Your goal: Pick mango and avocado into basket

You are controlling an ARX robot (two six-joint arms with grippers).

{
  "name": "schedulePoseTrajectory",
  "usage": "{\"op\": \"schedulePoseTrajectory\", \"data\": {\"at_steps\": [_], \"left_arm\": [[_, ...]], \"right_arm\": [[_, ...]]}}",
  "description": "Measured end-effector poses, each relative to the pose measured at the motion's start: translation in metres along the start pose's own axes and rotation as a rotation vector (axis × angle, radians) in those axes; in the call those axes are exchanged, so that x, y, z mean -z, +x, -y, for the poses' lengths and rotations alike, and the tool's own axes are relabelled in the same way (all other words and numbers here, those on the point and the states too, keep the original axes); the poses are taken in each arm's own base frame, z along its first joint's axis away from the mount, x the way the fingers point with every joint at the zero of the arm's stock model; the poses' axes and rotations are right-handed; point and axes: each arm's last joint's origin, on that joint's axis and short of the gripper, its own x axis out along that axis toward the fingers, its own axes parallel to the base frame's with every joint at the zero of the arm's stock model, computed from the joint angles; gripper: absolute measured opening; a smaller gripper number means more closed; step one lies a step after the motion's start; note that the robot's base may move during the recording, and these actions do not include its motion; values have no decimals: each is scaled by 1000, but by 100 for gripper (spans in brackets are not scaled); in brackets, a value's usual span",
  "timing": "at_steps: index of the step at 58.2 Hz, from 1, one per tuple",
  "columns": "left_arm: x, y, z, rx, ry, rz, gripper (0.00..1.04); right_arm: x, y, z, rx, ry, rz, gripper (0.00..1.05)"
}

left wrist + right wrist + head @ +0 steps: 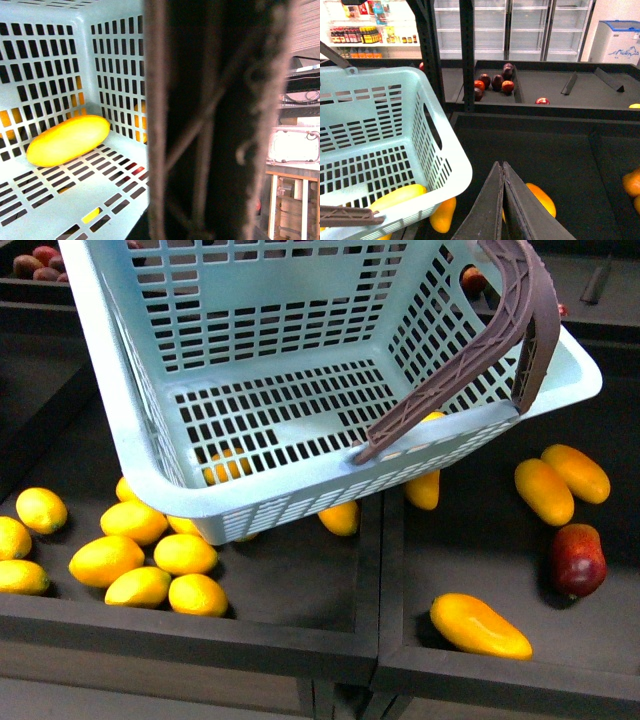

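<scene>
Left wrist view: mango (pixel 67 140) lying on slotted floor of basket (pixel 115 60), near corner; blurred dark handle (pixel 215 125) filling rest, left fingers not showing, grip cannot tell. Front view: basket tilting above fruit bins (pixel 300 580), same mango hard to make out there. Right wrist view: right fingers (pixel 492 200) pressing together, holding nothing, pointing down over fruit bins, hanging above second mango (pixel 542 197) partly hiding behind them.

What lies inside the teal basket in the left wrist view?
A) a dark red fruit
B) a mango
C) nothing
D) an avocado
B: one smooth yellow oblong mango rests on the slotted floor of the basket, near a corner.
</scene>
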Motion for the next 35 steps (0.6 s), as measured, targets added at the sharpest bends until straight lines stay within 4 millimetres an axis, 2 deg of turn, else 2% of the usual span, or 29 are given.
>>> {"op": "schedulePoseTrajectory", "data": {"at_steps": [9, 35], "left_arm": [[0, 0, 0, 3, -1, -3, 5], [0, 0, 0, 2, -1, -2, 5]], "right_arm": [[12, -18, 0, 0, 0, -16, 2], [9, -57, 0, -1, 0, -4, 2]]}}
